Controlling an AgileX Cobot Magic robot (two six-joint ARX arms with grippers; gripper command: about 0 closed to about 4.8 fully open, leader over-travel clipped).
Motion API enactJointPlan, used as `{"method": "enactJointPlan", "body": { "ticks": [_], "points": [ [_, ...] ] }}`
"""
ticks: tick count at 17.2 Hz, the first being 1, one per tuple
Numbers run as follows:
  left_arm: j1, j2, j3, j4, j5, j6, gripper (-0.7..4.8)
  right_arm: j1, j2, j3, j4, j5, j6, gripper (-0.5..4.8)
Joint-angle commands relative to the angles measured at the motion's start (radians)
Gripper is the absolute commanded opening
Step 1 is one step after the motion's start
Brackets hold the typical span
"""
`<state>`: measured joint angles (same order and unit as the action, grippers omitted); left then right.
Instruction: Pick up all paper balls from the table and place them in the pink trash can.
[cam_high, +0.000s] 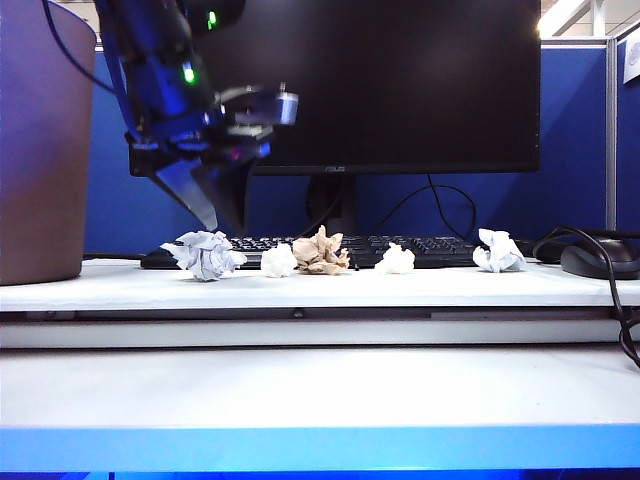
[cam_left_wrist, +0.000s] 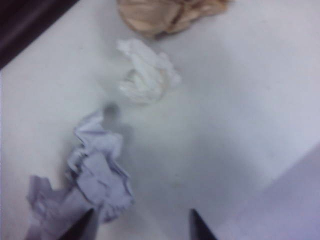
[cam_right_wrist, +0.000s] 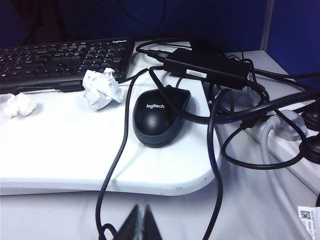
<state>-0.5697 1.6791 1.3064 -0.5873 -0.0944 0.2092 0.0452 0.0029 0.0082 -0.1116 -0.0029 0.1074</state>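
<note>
Left gripper above keyboard-side paper balls

A black monitor stands at the back of the desk on a dark stand, before a blue partition wall. A black keyboard lies in front of it. To the right rests a black Logitech mouse, its black cable trailing off the raised shelf. Behind the mouse lies a black power adapter amid tangled black cords; a white power strip sits beside them.
</note>
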Motion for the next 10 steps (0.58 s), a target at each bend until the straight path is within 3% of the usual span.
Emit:
{"method": "enactJointPlan", "body": {
  "ticks": [1, 2, 6, 10],
  "points": [
    [0.007, 0.019, 0.003, 0.021, -0.014, -0.009, 3.35, 0.000, -0.002, -0.002, 0.014, 0.001, -0.003, -0.05],
    [0.011, 0.024, 0.002, 0.026, -0.026, -0.011, 3.77, 0.000, -0.002, -0.002, 0.014, 0.001, -0.003, -0.05],
    [0.034, 0.031, 0.000, 0.040, -0.026, -0.011, 3.80, 0.000, -0.002, -0.002, 0.014, 0.001, -0.003, -0.05],
    [0.044, 0.031, 0.000, 0.070, -0.111, -0.006, 3.76, 0.000, -0.002, -0.002, 0.011, 0.001, -0.003, -0.05]
  ]
}}
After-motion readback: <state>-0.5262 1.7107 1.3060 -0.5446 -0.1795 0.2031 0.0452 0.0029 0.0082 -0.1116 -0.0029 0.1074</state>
